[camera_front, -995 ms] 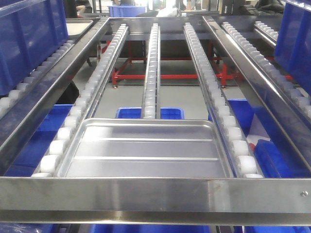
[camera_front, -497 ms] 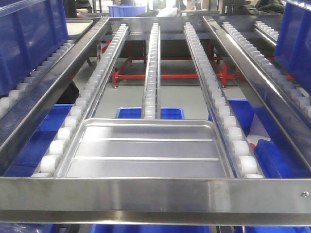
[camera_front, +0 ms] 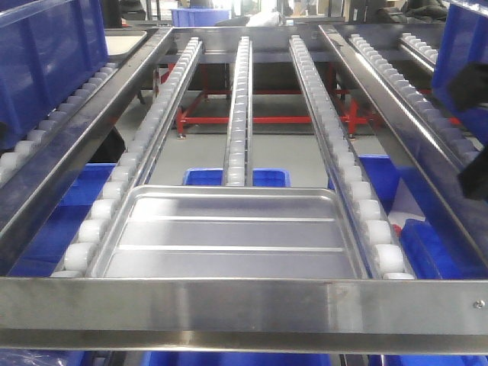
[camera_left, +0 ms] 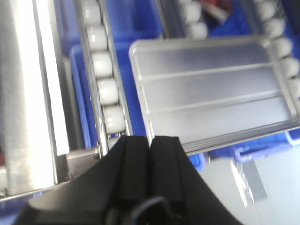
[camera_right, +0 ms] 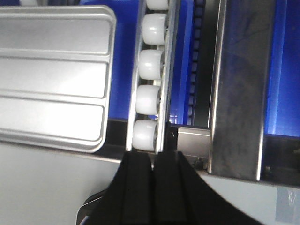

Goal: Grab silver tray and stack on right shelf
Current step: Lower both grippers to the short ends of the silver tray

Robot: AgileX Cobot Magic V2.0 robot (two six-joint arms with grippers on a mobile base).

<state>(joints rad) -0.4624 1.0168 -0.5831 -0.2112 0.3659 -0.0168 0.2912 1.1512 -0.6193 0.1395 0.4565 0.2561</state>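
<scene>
The silver tray (camera_front: 229, 236) lies flat on sloping white roller tracks, just behind the wide steel front bar (camera_front: 244, 313). The right shelf (camera_front: 415, 84), another roller lane, runs beyond the steel rail to the tray's right. In the left wrist view my left gripper (camera_left: 151, 139) is shut and empty, just short of the silver tray's (camera_left: 211, 89) near left corner. In the right wrist view my right gripper (camera_right: 152, 157) is shut and empty. It sits in front of the last roller (camera_right: 144, 135), to the right of the silver tray (camera_right: 51, 70).
Blue bins stand on the left lane (camera_front: 46, 61) and at the far right (camera_front: 465, 53), with more below the rack (camera_front: 259, 178). A dark blurred arm part (camera_front: 474, 122) shows at the right edge. Steel rails (camera_right: 239, 93) separate the lanes.
A dark blurred arm part has come into the front view at the right edge. The tray has not moved.
</scene>
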